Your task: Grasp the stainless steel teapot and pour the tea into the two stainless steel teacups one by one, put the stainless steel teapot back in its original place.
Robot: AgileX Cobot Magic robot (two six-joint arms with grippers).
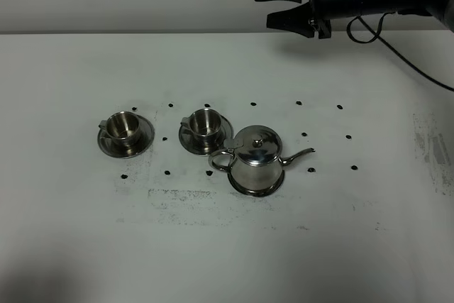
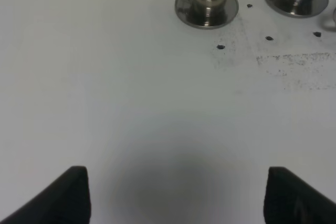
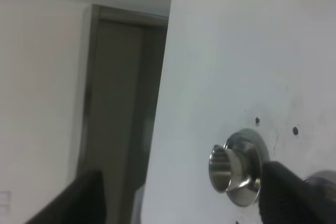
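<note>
One stainless steel teapot (image 1: 257, 162) stands upright near the middle of the white table (image 1: 71, 246). Its lid is on, its thin spout points right and its loop handle points left. It sits on one round steel saucer (image 1: 255, 193), whose rim shows under its base.

To its left are two teacups, each upright on a saucer of its own. The left teacup (image 1: 125, 128) is well apart from the pot. The right teacup (image 1: 206, 123) is just beside the pot's handle and slightly farther back. That makes three saucers in all. Small black marks (image 1: 303, 134) dot the table in rows around them.

The right gripper (image 1: 264, 8) hangs high over the far right of the table, well apart from the pot. Its two fingers are spread with nothing between them.

The left gripper (image 2: 176, 198) shows only in its own wrist view. Its two dark fingertips (image 2: 73, 195) are set wide apart over bare table, holding nothing, with both cups beyond.

The right wrist view shows one cup clearly. A shiny edge beside it may be the second cup, but it is too cut off to tell.
</note>
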